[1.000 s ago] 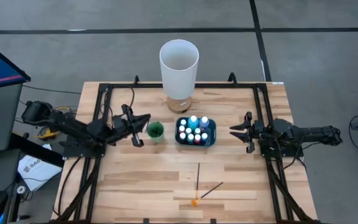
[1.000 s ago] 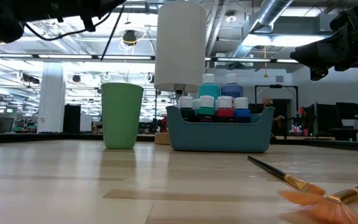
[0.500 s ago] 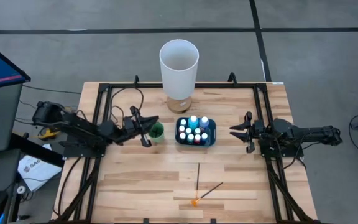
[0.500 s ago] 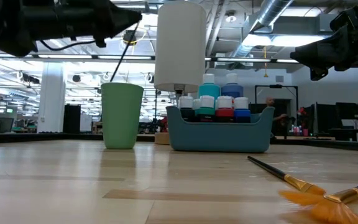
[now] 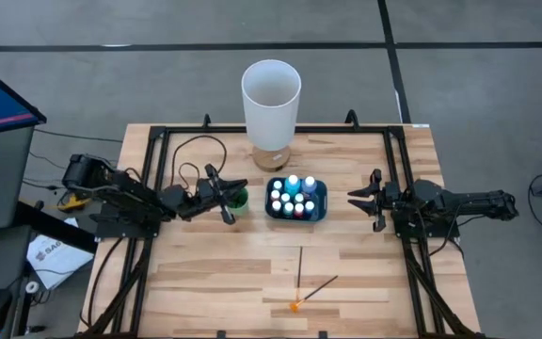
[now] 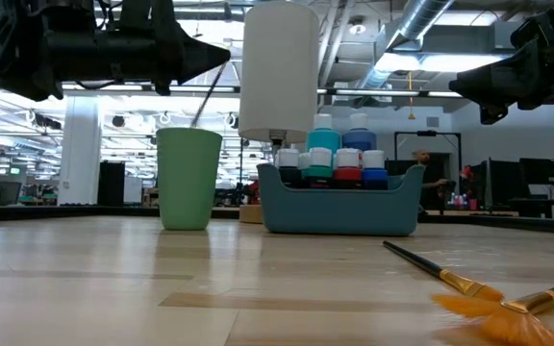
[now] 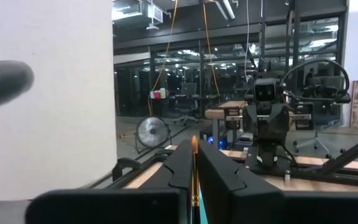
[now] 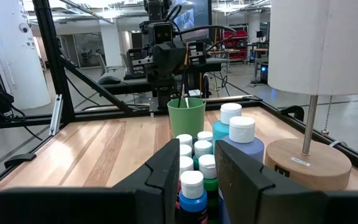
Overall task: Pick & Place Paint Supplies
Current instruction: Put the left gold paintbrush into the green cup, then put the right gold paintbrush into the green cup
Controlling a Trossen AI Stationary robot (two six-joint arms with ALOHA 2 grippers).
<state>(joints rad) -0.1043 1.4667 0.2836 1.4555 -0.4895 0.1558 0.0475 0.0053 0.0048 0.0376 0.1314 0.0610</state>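
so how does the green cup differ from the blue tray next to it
The green cup is tall, round and narrow; the blue tray is low and wide. The cup takes one thin brush, held by the left gripper above it; the tray is packed with pale-capped paint bottles. Both stand upright on the wooden table, in front of the white lamp.

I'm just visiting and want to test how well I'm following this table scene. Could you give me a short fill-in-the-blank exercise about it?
1. The left gripper holds a thin brush over the small ____ cup.
2. The paint bottles stand in a ____ tray.
3. Two brushes lie loose on the ____, crossing each other.
4. The right gripper waits on the far side of the tray from the cup, its fingers ____.

Missing words: green; blue; table; partly open
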